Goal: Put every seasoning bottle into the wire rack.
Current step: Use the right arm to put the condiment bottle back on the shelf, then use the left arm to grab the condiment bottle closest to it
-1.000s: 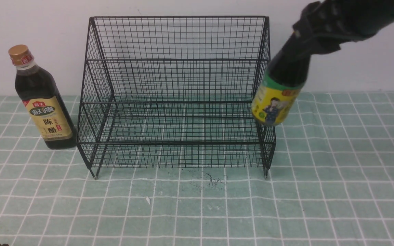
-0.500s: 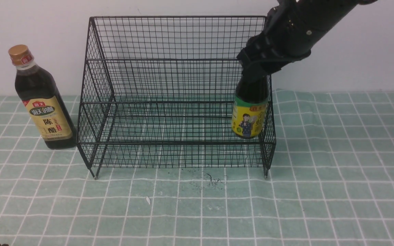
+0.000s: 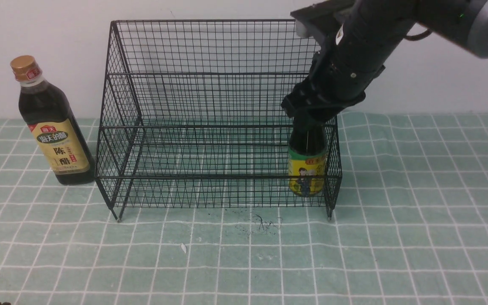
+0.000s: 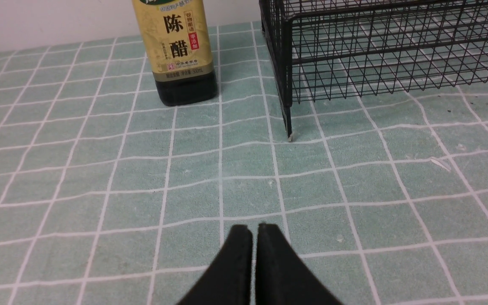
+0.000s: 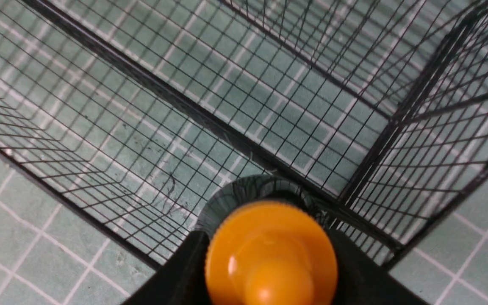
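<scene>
You see a pale green cloth [image 3: 417,237] with white grid lines covering the counter and a white wall [image 3: 57,25] along its far edge. Dark smudges [image 3: 265,222] sit mid-counter, and a small white scrap [image 3: 183,248] lies nearer the front edge.

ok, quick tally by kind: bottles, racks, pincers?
Racks: 1, the wire rack
Seasoning bottles: 2, the tall bottle on the cloth, the short bottle inside the wire rack
Pincers: 2, the left pincer shut and empty, the right pincer shut on the short bottle
Total: 5
</scene>
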`<control>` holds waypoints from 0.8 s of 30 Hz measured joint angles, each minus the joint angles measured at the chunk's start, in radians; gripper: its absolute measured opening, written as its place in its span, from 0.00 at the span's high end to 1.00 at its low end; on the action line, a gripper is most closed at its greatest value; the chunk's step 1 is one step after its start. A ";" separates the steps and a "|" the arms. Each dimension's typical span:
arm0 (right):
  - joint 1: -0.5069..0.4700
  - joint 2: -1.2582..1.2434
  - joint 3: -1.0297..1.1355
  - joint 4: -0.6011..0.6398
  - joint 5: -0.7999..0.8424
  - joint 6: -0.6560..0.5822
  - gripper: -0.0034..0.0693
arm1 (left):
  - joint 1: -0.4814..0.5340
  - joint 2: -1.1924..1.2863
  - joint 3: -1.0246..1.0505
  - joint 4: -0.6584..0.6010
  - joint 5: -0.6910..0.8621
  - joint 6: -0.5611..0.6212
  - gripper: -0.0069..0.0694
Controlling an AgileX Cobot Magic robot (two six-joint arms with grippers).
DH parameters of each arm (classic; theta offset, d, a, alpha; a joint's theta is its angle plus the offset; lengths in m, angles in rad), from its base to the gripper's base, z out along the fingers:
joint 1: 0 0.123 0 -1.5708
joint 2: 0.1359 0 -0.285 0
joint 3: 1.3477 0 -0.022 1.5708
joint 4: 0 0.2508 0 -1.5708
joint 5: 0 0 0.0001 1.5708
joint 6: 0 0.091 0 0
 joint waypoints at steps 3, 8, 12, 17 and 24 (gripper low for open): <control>0.002 0.022 0.000 0.000 0.006 0.030 0.53 | 0.000 0.000 0.000 0.000 0.000 0.000 0.91; 0.006 0.025 -0.002 -0.002 -0.002 0.082 0.46 | 0.000 0.000 0.000 0.000 0.000 0.000 0.91; 0.006 0.009 -0.002 -0.003 -0.012 0.116 0.37 | 0.000 0.000 0.000 0.000 0.000 0.000 0.91; 0.006 -0.124 -0.002 -0.004 -0.013 0.135 0.32 | 0.000 0.000 0.000 0.000 0.000 0.000 0.91; 0.006 -0.441 -0.002 -0.040 -0.011 0.180 0.51 | 0.000 0.000 0.000 0.000 0.000 0.000 0.91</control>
